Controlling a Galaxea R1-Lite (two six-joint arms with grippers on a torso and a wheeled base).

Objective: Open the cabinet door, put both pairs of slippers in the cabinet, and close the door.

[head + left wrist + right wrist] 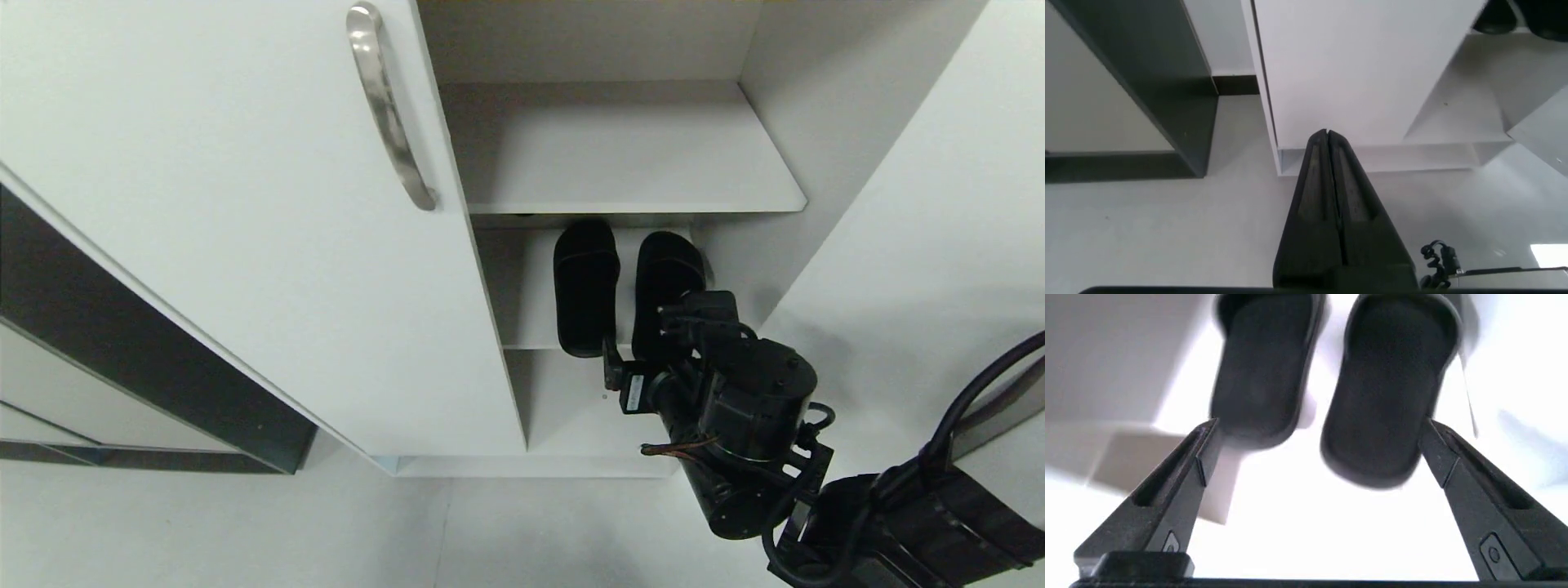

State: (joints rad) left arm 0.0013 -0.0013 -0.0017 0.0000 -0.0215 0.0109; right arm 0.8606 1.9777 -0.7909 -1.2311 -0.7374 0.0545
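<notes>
A: Just ahead of the right claw (1321,425), spread wide and holding nothing, the black slippers (586,286) lie on a shelf (531,327).
B: Heels seem to overhang; a careless pull-back could snag one off.

White cabinet (816,90), left door (204,204) shut with a metal handle (388,106), right door (939,229) swung open, black slippers (586,286) side by side on the lower shelf (535,286), right claw (653,335) at their heels
</notes>
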